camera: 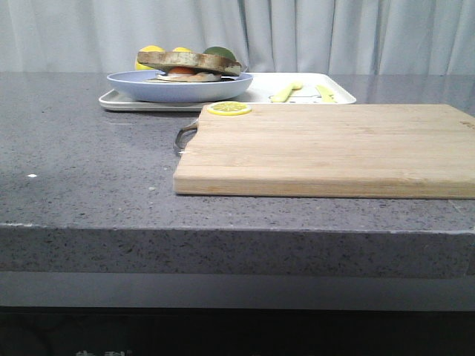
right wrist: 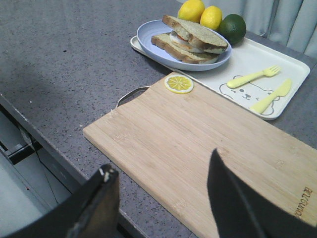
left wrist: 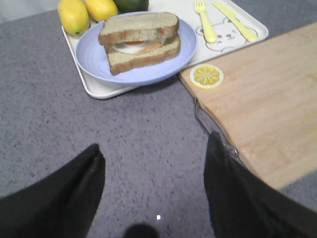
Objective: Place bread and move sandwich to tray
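Sandwich [left wrist: 139, 42] on blue plate [left wrist: 94, 62], plate on tray [right wrist: 277, 74]
Both grippers [left wrist: 153, 173] [right wrist: 161, 198] spread, empty (task apparently finished, nothing left to hold).

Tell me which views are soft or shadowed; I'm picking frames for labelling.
Front view: slightly hazy, low angle, the sandwich small and partly hidden by the plate rim. Left wrist view: sandwich fairly sharp, the left gripper dark and blurred, faint shadow under the plate. Right wrist view: evenly lit, cutting board grain crisp, the right gripper out of focus.
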Robot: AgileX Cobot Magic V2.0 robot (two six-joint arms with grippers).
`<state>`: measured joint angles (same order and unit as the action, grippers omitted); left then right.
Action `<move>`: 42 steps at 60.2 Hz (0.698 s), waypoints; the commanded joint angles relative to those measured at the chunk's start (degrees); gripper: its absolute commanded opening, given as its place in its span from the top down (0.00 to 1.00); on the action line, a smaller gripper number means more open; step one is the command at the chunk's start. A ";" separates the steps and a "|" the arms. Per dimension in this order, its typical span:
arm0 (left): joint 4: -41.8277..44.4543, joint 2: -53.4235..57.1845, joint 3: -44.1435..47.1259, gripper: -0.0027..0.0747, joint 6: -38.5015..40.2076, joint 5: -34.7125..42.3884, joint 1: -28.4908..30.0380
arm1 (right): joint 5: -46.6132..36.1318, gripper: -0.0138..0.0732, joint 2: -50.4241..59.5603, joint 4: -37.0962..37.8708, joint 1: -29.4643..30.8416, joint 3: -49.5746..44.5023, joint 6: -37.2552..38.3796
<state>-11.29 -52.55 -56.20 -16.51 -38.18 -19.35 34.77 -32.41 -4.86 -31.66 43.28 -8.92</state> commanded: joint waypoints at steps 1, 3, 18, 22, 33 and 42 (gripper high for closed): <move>1.38 5.44 3.21 0.41 -0.16 3.86 -0.91 | -4.25 0.36 -0.14 0.28 0.00 1.59 -0.11; 2.18 6.99 4.71 0.41 -0.16 3.66 -0.91 | -4.25 0.36 -0.14 0.28 0.00 1.59 -0.11; 5.19 19.86 14.19 0.46 4.35 -1.15 -0.91 | -4.18 0.36 -0.14 0.28 0.00 1.59 -0.11; 5.19 22.58 15.77 0.46 6.69 -2.02 -0.91 | -4.06 0.36 -0.14 0.28 0.00 1.59 -0.11; 5.19 28.53 18.43 0.46 8.56 -1.72 -0.91 | -3.79 0.36 -0.14 0.28 0.00 1.59 -0.11; 5.19 29.32 18.68 0.49 8.56 -1.62 -0.91 | -2.58 0.40 -0.14 0.28 0.00 1.59 -0.11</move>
<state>-5.82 -22.98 -36.06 -8.61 -43.97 -19.80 35.38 -32.41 -4.86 -31.66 43.28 -8.92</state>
